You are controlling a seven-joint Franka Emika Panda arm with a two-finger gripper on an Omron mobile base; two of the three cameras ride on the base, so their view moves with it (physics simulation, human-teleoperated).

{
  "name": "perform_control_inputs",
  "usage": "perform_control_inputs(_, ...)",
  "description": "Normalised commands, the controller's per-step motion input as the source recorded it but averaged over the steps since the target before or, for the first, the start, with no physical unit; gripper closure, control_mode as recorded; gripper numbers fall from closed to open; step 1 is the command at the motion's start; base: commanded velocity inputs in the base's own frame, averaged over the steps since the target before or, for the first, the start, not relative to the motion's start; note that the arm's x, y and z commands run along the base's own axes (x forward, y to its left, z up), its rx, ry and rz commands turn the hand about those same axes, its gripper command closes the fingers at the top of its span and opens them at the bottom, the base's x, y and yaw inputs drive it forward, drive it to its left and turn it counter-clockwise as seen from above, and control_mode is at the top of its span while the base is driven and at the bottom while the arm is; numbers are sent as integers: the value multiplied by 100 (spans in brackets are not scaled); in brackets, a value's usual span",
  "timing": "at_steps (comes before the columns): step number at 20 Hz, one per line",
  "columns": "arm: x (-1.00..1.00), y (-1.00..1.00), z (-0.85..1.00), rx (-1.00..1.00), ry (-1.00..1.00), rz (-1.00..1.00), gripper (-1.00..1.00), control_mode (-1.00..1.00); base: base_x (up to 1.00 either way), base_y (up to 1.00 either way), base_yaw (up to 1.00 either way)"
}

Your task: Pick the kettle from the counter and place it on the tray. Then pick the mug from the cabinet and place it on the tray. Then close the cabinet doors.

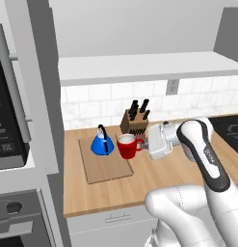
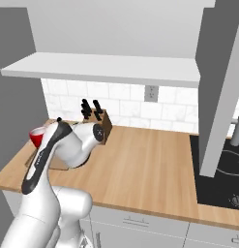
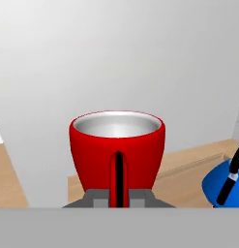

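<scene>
Glossy red mug [image 3: 117, 147], white inside, sits upright with its loop handle pinched in the closed jaws of the gripper [image 3: 119, 196]. In the left base view it hovers at the right edge of the flat wooden tray [image 1: 106, 166], just beside the shiny blue cone kettle [image 1: 102, 143] standing on that board. Wood-grain worktop [image 2: 150, 164] stretches right toward a knife block [image 2: 102, 123].

The mug [image 1: 127, 145] at the tool [image 1: 145, 143] was bright red with a white inside. Just past it, the kettle [image 1: 102, 144] was glossy blue with a black handle. Both stood over a light-brown tray [image 1: 105, 166] on the wood-grained tabletop [image 1: 154, 178]. Behind the tool, black handles topped a brown knife block [image 1: 135, 123] against white tiles [image 1: 96, 103].
</scene>
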Motion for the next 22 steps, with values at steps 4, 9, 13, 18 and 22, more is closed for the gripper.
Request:
perform_control_inputs(4, 60, 31, -17, 0, 12, 0, 100, -100, 0, 0, 0)
perform_control_inputs(9, 46, 19, -42, 0, 22, 0, 100, -100, 0, 0, 0)
perform_control_inputs(13, 53, 4, -42, 0, 19, 0, 100, -100, 0, 0, 0)
perform_control_inputs(18, 55, 0, -36, 0, 4, 0, 100, -100, 0, 0, 0)
perform_control_inputs(22, 44, 2, -37, 0, 1, 0, 100, -100, 0, 0, 0)
